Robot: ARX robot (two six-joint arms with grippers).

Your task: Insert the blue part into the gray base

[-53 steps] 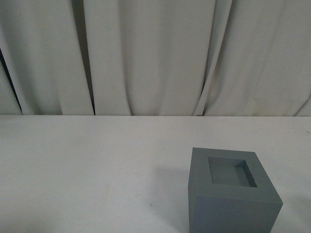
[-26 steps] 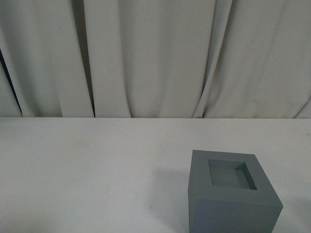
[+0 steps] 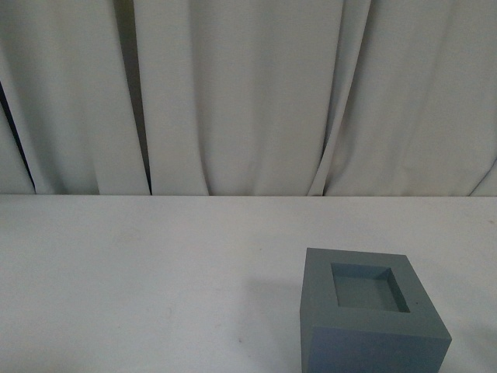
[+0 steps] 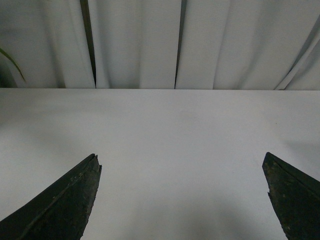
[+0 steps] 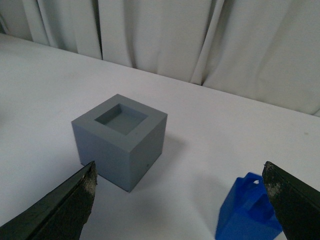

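**Pale curtains (image 3: 248, 93), white counter (image 3: 140, 272): blue part (image 5: 248, 212) stands outside the gray base (image 3: 373, 311)**

You have the gray base standing upright toward the right side of the counter, well short of the far edge where the curtains hang. Its square recess (image 3: 368, 286) faces up. In the right wrist view the blue part stands on the counter near the base but apart from it, handle (image 5: 255, 181) uppermost and not touching the gray block. Your right claw (image 5: 180, 167) is spread wide above the counter, and both blocks show ahead of its fingers. Your left claw (image 4: 181, 159) is spread wide too, over bare counter and pointing toward the far edge.
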